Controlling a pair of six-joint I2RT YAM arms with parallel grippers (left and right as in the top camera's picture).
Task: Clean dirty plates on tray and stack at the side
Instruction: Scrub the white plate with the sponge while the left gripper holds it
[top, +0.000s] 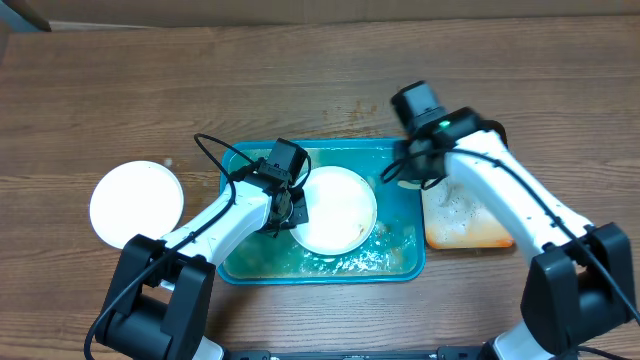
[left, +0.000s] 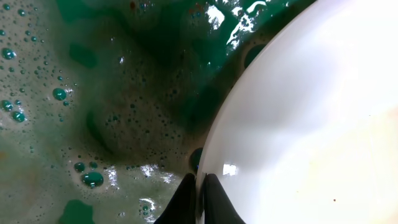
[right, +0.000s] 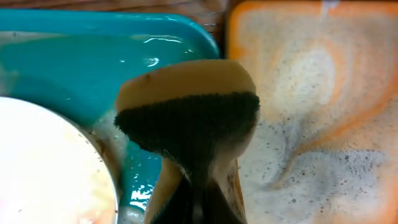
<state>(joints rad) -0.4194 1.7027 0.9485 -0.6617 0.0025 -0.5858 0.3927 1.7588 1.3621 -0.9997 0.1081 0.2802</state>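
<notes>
The teal tray (top: 330, 277) holds foamy water and one white plate (top: 340, 212) with faint smears. My left gripper (top: 292, 207) is shut on that plate's left rim, seen close in the left wrist view (left: 200, 186) with the plate (left: 311, 118) to its right. A second white plate (top: 137, 203) lies on the table at the left. No pale yellow-green plate shows. My right gripper (top: 402, 172) is shut on a yellow sponge with a dark scouring face (right: 189, 112), held above the tray's right rim (right: 93, 56), beside the plate (right: 43, 162).
A smaller orange-brown tray (top: 470, 220) with suds lies right of the teal tray; it also shows in the right wrist view (right: 323, 93). Greenish foamy water (left: 93, 124) fills the teal tray left of the plate. The wooden table stretches all around.
</notes>
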